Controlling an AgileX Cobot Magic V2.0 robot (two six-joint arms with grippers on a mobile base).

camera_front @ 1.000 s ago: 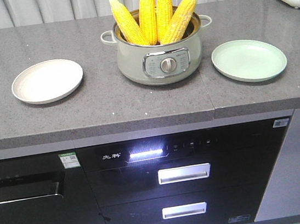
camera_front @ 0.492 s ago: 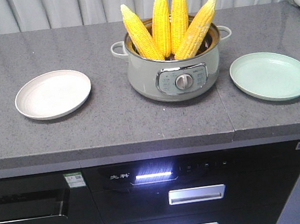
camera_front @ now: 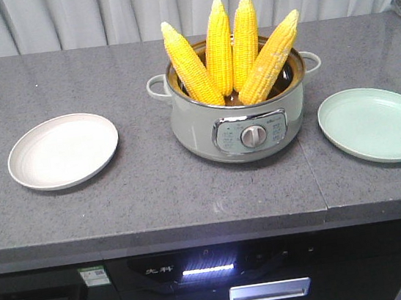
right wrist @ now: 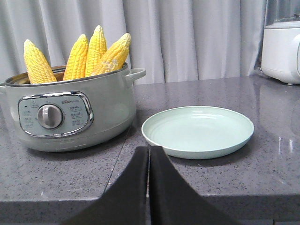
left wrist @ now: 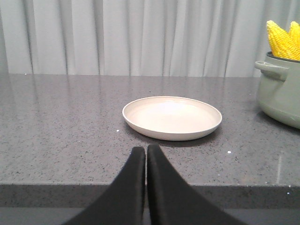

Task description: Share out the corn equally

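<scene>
Front view differs from a second ago: the grey speckled stone surface fills more of the frame, and the dark cabinet front below it has largely slid out at the bottom. The lower drawer handle is gone from view. Judgement: the mobile base or its camera has closed in on the work area, and the things themselves have not moved relative to each other. Four bright-yellow husked corn cobs stand upright, tips up, fanned out in the pale-green round electric pot with a dial, at the centre of the surface, the same as before. The cream round plate sits to the left of the pot, well apart from it, and is bare. The mint-green round plate sits to the right, nearer the pot, also bare. The left end effector is at the near edge facing the cream plate, its black fingers pressed together and gripping nothing. The right end effector is at the near edge facing the green plate and the pot, fingers likewise together and empty. A white appliance stands far right, and a pale curtain hangs behind. Reading for the task: no cob has been lifted yet and this is only the approach. An equal split would likely be two cobs to each plate.
</scene>
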